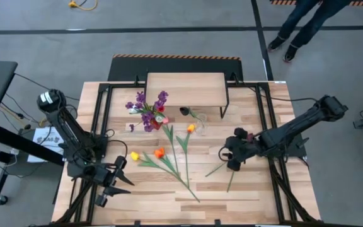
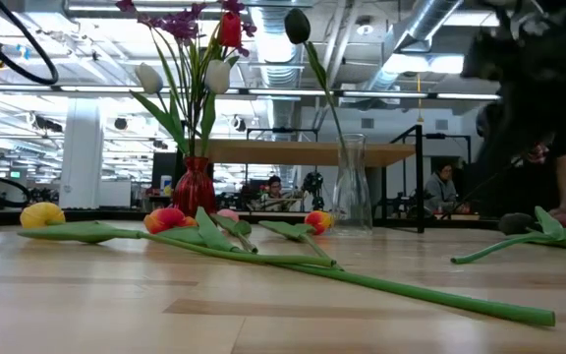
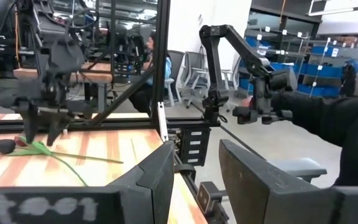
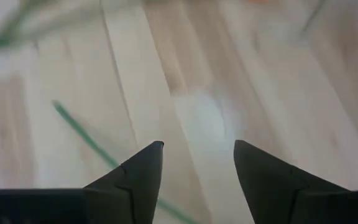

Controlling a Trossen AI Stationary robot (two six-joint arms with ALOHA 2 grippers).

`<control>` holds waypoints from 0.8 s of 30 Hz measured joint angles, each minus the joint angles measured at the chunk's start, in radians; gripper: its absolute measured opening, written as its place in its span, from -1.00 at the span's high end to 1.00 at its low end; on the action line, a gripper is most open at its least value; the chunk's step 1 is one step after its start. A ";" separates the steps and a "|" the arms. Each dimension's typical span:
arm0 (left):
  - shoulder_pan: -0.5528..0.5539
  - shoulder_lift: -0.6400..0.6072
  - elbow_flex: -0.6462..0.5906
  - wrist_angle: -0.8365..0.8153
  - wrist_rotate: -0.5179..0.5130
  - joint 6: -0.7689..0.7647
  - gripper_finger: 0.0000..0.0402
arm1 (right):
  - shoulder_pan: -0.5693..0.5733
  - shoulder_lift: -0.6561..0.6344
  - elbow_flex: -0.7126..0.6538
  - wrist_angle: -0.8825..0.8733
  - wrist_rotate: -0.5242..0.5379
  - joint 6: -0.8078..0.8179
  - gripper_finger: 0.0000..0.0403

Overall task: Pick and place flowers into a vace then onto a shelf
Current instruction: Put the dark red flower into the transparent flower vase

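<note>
high view: right gripper hangs spread, empty, over a dark maroon green-stemmed tulip to pinch it; left gripper waits parted

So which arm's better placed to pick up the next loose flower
Right. Its end effector hangs open just above a green stem on the table; the left end effector waits near the table's front-left, away from the flowers.

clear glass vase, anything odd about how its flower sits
The clear glass vase stands upright on the table, holding a single dark maroon tulip. Its long stem leans hard to one side rather than standing straight. The red vase beside it holds a full bunch.
</note>
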 joint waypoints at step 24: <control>0.000 0.013 0.000 0.015 0.000 0.011 0.42 | -0.001 0.305 0.010 -0.116 -0.192 0.054 0.20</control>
